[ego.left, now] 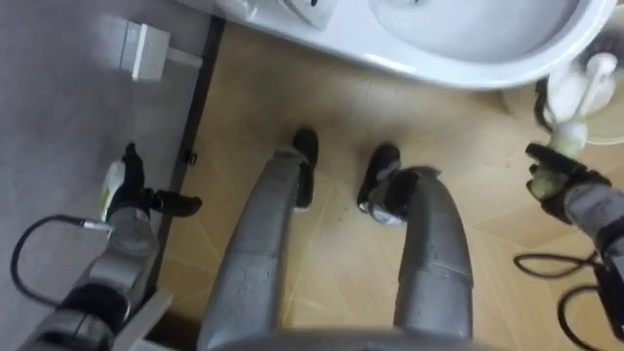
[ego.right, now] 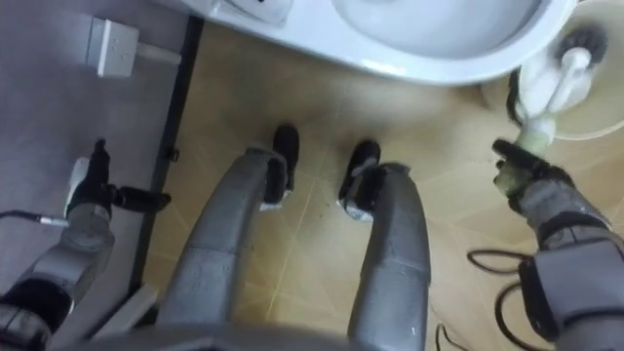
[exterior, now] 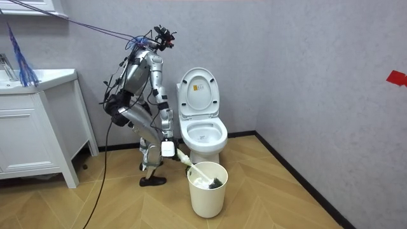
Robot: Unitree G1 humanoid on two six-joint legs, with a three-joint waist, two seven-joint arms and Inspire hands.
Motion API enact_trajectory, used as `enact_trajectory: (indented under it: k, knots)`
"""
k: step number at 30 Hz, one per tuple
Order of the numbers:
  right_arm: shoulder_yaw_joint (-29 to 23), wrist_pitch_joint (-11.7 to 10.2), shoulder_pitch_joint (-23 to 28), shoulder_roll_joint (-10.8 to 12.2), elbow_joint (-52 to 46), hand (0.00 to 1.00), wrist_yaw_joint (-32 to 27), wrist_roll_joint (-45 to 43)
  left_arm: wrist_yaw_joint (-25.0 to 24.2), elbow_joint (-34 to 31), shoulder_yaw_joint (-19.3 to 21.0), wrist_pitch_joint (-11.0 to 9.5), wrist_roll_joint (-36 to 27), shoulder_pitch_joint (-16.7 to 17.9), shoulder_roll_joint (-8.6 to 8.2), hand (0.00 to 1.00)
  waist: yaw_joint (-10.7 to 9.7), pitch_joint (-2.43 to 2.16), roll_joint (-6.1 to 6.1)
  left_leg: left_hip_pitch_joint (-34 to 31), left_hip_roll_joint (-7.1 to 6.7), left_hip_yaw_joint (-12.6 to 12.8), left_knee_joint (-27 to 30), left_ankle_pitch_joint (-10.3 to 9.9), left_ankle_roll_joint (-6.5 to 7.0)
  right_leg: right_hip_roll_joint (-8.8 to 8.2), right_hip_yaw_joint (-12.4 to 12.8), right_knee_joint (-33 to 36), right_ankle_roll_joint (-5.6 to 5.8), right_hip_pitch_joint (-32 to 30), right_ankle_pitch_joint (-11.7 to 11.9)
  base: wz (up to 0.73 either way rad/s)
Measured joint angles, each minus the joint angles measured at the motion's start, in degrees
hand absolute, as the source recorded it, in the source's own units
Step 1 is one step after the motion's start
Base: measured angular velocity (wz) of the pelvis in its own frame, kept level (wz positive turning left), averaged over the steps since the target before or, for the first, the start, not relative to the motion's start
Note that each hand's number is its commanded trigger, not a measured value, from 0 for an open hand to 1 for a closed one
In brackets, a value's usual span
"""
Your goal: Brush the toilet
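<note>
The white toilet (ego.left: 468,44) stands with its lid up (exterior: 198,92), and its bowl lies just ahead of my feet. I stand bent forward beside it. My right hand (ego.left: 558,180) is shut on the white handle of the toilet brush (ego.left: 583,93) at the right. The brush's dark head (ego.right: 585,39) sits down in a cream bucket (exterior: 208,187) on the floor beside the bowl. In the room view the right hand (exterior: 168,148) holds the brush (exterior: 196,169) slanting into the bucket. My left hand (ego.left: 136,195) hangs idle by the grey wall at the left, fingers spread.
A grey wall with a white socket (ego.left: 146,51) and a black skirting (ego.left: 195,107) runs along my left. Dark cables (ego.left: 556,263) loop from my right arm above the wood floor. A white vanity cabinet (exterior: 38,127) stands at the room view's left.
</note>
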Motion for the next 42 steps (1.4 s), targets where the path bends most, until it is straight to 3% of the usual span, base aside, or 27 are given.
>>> enact_trajectory:
  k: [3, 6, 11, 15, 18, 20, 25, 27, 32, 37, 39, 42]
  knots:
    - [-2.7, 0.2, 1.4, 1.1, 0.0, 1.0, 0.0, 2.8, 0.0, 0.2, 0.1, 0.1, -0.1, 1.3, -0.25, 0.0, 0.0, -0.34, -0.5, 4.5, 0.19, 0.2, -3.3, 0.3, 0.33, 0.92, 0.4, -4.0, 0.73, 4.4, 1.3, -0.13]
    - [-6.0, 0.3, 4.2, 2.0, -0.4, 1.0, -0.1, 3.9, -0.1, 0.0, 0.3, 0.1, -0.5, 2.6, -0.33, 0.0, -0.4, -0.51, -0.76, 10.0, 0.06, 0.5, -6.5, 1.0, 0.86, 0.79, 0.3, -7.1, 1.48, 9.8, 1.9, 0.0]
    - [-7.2, 0.2, 8.1, 3.3, -0.8, 1.0, -0.3, 6.8, -0.2, 0.3, 1.5, -0.6, -1.3, 3.4, -1.31, 0.0, -0.8, -0.84, -1.31, 18.5, -0.03, 0.6, -10.9, 1.2, 1.26, 0.78, -0.5, -12.1, 2.33, 18.6, 2.6, 0.01]
    - [-9.5, -0.4, 10.7, 4.2, -0.8, 1.0, 0.2, 9.6, -1.2, 2.4, 4.3, -2.3, -1.4, 4.4, -2.52, 0.0, -1.2, -1.11, -1.79, 26.3, 0.22, 0.2, -14.8, 1.2, 1.38, 2.32, 0.1, -17.5, 3.28, 26.8, 3.6, -0.04]
    - [-12.1, -0.8, 13.3, 4.7, -0.9, 1.0, 0.8, 10.1, -1.4, 2.3, 8.2, -2.7, -1.1, 6.1, -3.31, 0.0, -1.2, -1.24, -1.95, 31.1, 0.31, 0.0, -17.4, 1.2, 1.39, 2.83, 0.0, -20.9, 3.68, 31.9, 4.2, -0.01]
    - [-13.9, -2.2, 15.3, 5.8, -1.3, 1.0, 1.2, 10.1, -1.4, 2.3, 10.3, -2.7, -1.0, 7.0, -4.39, 0.0, -1.1, -1.28, -1.92, 33.9, 0.5, 0.0, -18.8, 1.2, 1.4, 3.24, 0.0, -23.0, 3.87, 34.9, 4.7, 0.0]
    - [-16.6, -2.9, 20.4, 8.1, -2.0, 1.0, 2.1, 9.1, -1.5, 0.5, 13.3, -3.1, 3.0, 11.0, -5.36, 0.0, -1.4, -1.54, -1.8, 41.1, 0.58, -0.3, -22.4, 1.2, 1.39, 3.44, -1.5, -27.7, 3.98, 42.9, 5.2, 0.05]
    - [-16.7, -4.4, 23.0, 9.4, -2.4, 1.0, 2.5, 6.5, -1.5, -3.7, 15.3, -3.1, 6.2, 14.1, -6.21, 0.0, -1.7, -2.05, -1.89, 44.7, 0.16, -0.7, -24.4, 1.2, 1.36, 3.46, -1.5, -28.9, 4.34, 46.5, 5.0, 0.12]
    - [-14.8, -4.8, 26.6, 12.1, -3.1, 1.0, 2.8, 4.8, -1.3, -12.3, 16.4, -3.5, 12.7, 20.0, -6.94, 0.0, -1.7, -2.56, -2.65, 51.5, 0.06, -1.3, -27.4, 1.0, 1.11, 3.61, -3.0, -33.0, 4.53, 53.7, 5.0, 0.08]
    - [-14.7, -5.0, 27.1, 12.5, -4.2, 1.0, 4.2, 0.9, -0.5, -18.5, 16.7, -3.9, 18.6, 21.4, -7.38, 0.0, -1.3, -2.54, -2.82, 55.7, 0.08, -2.1, -29.3, 1.0, 0.89, 4.33, -3.5, -36.5, 4.74, 58.8, 5.5, 0.09]
    - [-14.6, -6.1, 27.1, 12.9, -5.3, 1.0, 4.9, 0.6, 0.8, -22.5, 17.6, -4.6, 19.4, 23.0, -8.59, 0.0, -1.3, -2.52, -2.89, 57.7, 0.05, -2.2, -30.3, 1.0, 0.81, 4.62, -3.5, -37.8, 4.84, 61.0, 5.6, 0.02]
    - [-13.7, -7.3, 27.8, 14.2, -6.7, 1.0, 5.2, -1.6, 2.5, -25.2, 17.6, -5.5, 22.8, 24.3, -8.78, 0.0, -1.2, -2.31, -3.22, 59.8, 0.06, -2.7, -31.5, 0.9, 0.51, 4.97, -3.9, -39.3, 4.8, 63.5, 5.7, 0.07]
